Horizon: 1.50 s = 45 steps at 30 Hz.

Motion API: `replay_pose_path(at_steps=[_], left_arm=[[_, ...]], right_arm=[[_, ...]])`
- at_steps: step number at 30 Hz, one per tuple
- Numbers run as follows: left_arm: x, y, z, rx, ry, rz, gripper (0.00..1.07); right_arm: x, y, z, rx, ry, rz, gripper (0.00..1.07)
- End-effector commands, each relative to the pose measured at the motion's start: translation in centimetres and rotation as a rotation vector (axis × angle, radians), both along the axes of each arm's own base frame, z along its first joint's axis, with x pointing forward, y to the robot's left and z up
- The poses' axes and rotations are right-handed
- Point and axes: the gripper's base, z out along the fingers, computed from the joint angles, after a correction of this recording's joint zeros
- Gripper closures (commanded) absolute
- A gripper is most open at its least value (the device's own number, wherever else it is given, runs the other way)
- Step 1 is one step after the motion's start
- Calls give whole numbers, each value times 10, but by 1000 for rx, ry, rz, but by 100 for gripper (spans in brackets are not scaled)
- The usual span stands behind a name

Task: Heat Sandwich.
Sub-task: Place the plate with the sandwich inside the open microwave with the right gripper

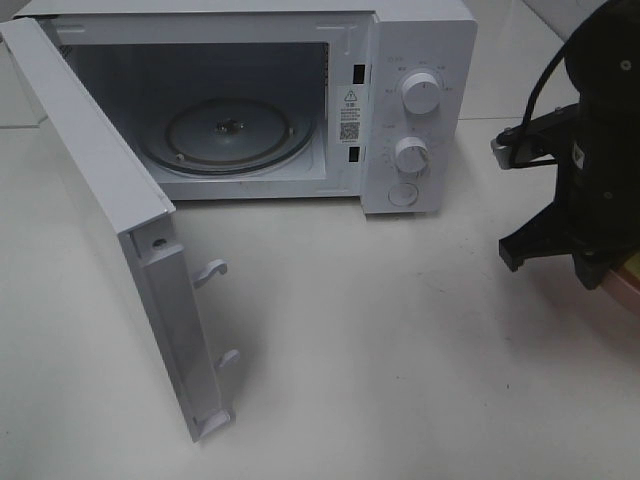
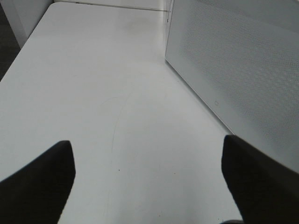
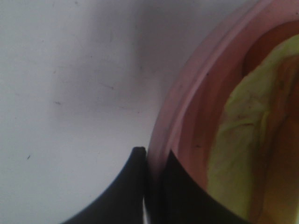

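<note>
Right gripper (image 3: pixel 152 156): I see it clamped on rim of pink plate (image 3: pixel 187 88), at right edge of scene. Sandwich (image 3: pixel 247 135) lies on plate, just past the pinch. Microwave (image 1: pixel 420 60) door (image 1: pixel 90 180) open. Turntable (image 1: pixel 238 135) lies left and far from plate. Left gripper (image 2: pixel 148 158) spread wide, empty. I judge right arm nearer.

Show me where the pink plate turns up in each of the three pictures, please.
Exterior high: only a sliver of the pink plate shows, at the right edge, a little below halfway down.
Left wrist: not in it.
Right wrist: the plate's rim curves through the picture, pinched in the right gripper, with the sandwich lying on it.
Shared landmark: the white table, seen in all three views.
</note>
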Motion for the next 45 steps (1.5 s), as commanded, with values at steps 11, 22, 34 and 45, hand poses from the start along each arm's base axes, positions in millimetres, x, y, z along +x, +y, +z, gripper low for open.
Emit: replay_pose_path(at_steps=[11,22,34,45], left_arm=[[-2,0,0,-3,-27,5,26],[-2,0,0,-3,-27,5,26],[-2,0,0,-3,-27,5,26],[-2,0,0,-3,-27,5,26]], right_arm=[[-66,1,-6,-58,19,197,107],[-110,21,-1,-68,1,502,107],[-125,67,-2,-50,-26,1157,107],[-130,87,-1,-137,-29,1725,107]])
